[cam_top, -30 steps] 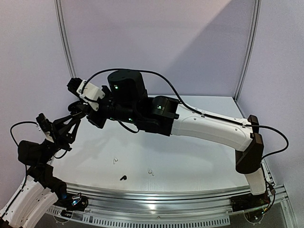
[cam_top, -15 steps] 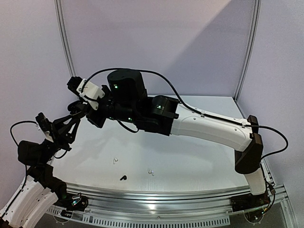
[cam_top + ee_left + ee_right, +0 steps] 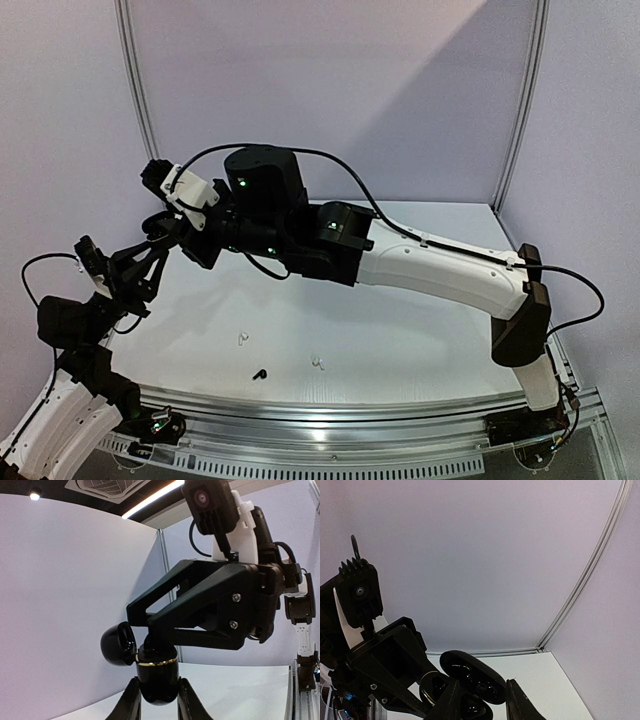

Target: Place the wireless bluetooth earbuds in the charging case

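showing an illegible mark [image 3: 480, 685], charging case [image 3: 156, 666] sits in left pincer [image 3: 158, 684].

Charging case [image 3: 156, 680] is showing glossy black plastic, with a polished gold-coloured band [image 3: 156, 660] ringing its rim. Table [image 3: 420, 345] is reading smooth, white, faintly sheened; the rail [image 3: 350, 413] along its near edge is gleaming like brushed metal. Right arm's forearm shell [image 3: 440, 275] is looking like smooth white plastic.
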`<state>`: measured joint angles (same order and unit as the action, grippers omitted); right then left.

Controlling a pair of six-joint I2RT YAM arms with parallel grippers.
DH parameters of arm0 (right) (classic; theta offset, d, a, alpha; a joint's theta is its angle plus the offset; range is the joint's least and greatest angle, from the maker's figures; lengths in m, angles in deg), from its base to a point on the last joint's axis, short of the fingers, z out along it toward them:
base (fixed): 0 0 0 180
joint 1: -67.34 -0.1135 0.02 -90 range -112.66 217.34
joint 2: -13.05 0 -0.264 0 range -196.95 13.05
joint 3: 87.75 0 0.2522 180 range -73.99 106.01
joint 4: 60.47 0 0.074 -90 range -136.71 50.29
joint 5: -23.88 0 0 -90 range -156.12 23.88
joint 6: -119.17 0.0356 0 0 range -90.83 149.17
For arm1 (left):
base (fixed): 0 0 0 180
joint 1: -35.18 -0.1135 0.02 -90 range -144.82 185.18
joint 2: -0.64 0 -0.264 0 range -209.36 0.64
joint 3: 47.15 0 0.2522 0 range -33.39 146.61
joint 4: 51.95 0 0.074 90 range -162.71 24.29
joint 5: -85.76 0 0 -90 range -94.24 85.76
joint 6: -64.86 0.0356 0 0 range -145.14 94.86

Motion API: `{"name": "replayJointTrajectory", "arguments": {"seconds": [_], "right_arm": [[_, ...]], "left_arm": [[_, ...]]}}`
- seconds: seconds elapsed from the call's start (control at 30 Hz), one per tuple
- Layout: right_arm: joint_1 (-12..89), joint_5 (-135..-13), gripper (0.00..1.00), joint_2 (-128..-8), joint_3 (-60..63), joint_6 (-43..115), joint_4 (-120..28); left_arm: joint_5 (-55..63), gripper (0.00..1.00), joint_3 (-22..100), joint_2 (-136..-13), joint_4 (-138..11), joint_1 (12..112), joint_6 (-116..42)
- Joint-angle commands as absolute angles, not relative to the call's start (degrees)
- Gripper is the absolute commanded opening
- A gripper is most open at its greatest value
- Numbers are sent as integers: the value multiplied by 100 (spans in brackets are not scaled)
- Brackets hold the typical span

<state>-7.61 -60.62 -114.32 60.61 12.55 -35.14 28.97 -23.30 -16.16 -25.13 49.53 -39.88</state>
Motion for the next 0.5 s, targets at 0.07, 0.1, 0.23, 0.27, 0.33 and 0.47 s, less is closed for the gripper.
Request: {"name": "replayJointTrajectory", "arguments": {"seconds": [0.07, 0.1, 0.23, 0.27, 0.33, 0.47], "right_arm": [[-755, -5999, 30, -11628, 6172, 1366, -3354], [-754, -5997, 30, -11631, 6171, 1369, -3366], [-757, -6062, 32, -11598, 6175, 1411, -3484], [-761, -6085, 33, -11570, 6171, 1430, -3531], [-756, -6137, 35, -11504, 6172, 1462, -3619], [-759, -6159, 39, -11285, 6065, 1646, -3865]], "left_arm": [[2880, 0, -2262, -1629, -2326, 4999, -4036], [2874, 0, -2265, -1625, -2326, 4999, -4035], [2774, 0, -2272, -1630, -2387, 5003, -4040], [2715, 0, -2275, -1624, -2418, 5003, -4048], [2615, 0, -2276, -1629, -2491, 5003, -4051], [2433, 0, -2275, -1625, -2588, 4996, -4065]]}}
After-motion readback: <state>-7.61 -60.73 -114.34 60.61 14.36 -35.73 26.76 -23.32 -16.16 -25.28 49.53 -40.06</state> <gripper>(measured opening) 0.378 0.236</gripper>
